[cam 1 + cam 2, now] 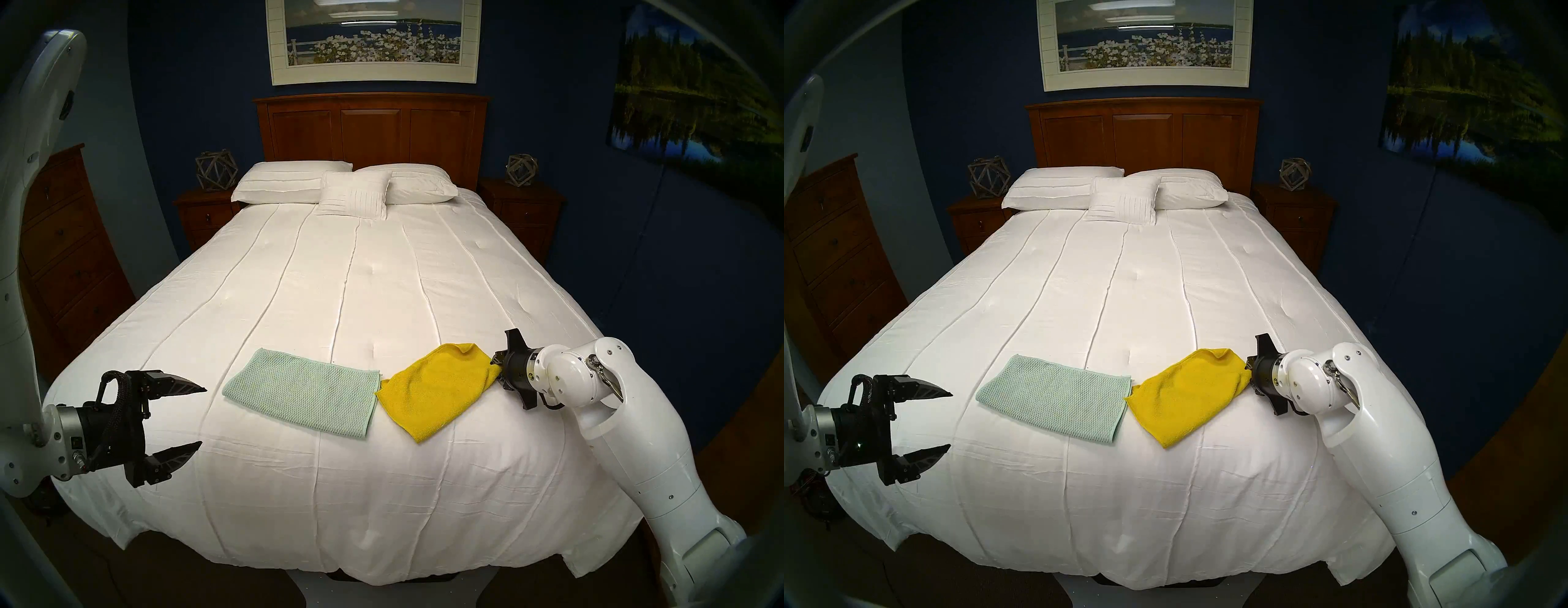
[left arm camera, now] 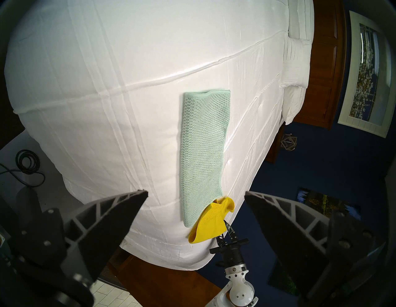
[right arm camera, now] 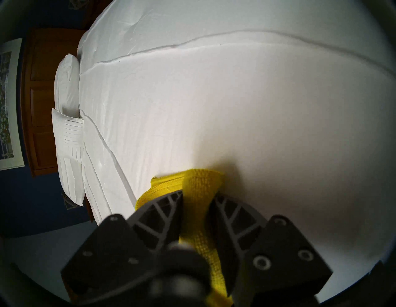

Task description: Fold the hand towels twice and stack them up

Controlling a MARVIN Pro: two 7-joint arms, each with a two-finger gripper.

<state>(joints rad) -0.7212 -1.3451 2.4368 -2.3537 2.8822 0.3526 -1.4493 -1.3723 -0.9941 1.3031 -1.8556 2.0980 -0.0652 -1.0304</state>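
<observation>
My right arm reaches in low from the bed's right edge, wrist tilted down, and the right gripper (image 1: 497,366) is closing on a bunched corner of the yellow towel (image 1: 437,390), which lies partly doubled over on the bedspread (image 1: 339,288). The mint towel (image 1: 303,391) lies flat as a long rectangle just left of it, their corners touching. My left arm hangs down at the bed's left side, the left gripper (image 1: 199,418) pointing across the bed, jaws spread wide and empty

Right claw (image 1: 497,366) apparently closes on yellow towel (image 1: 437,388) beside green towel (image 1: 303,390).
</observation>
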